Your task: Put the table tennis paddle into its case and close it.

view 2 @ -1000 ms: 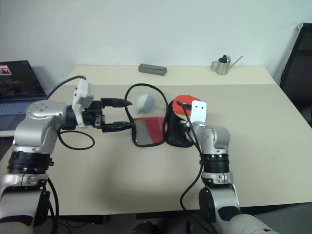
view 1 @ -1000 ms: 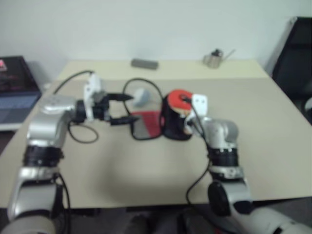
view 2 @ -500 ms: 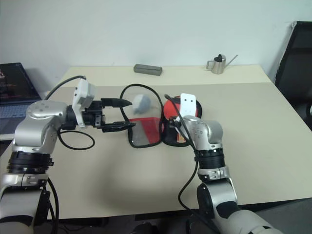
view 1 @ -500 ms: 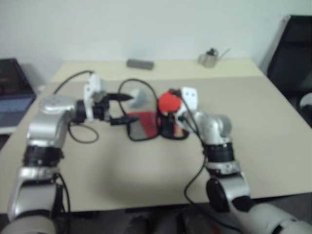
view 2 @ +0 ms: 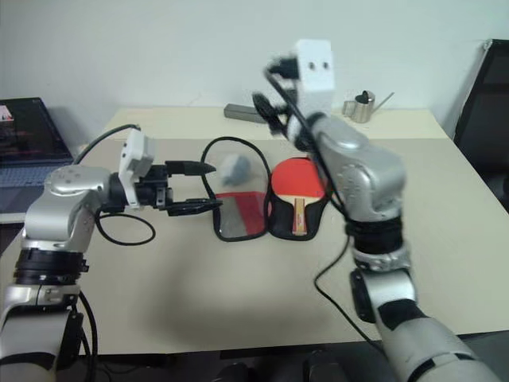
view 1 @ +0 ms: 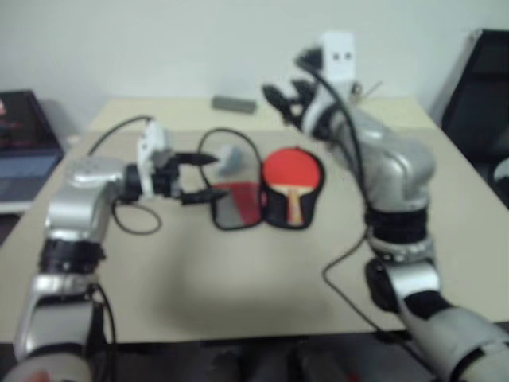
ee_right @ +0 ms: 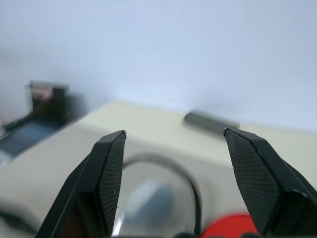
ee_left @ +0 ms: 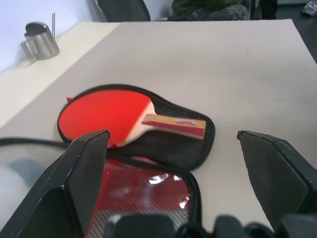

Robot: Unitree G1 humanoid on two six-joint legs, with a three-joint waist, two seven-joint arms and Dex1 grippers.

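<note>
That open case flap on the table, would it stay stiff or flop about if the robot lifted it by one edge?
Probably floppy: the case is a soft pouch, and its open flap lies flat against the table. It looks thin, so likely light. The paddle resting in the other half should weigh that side down.

Our left arm reaches in from the left, elbow bent, left gripper pointing roughly level toward the right with fingers spread wide, nothing between them. Our right arm is raised high, forearm upright, right gripper up top pointing forward-left, fingers parted and empty.
</note>
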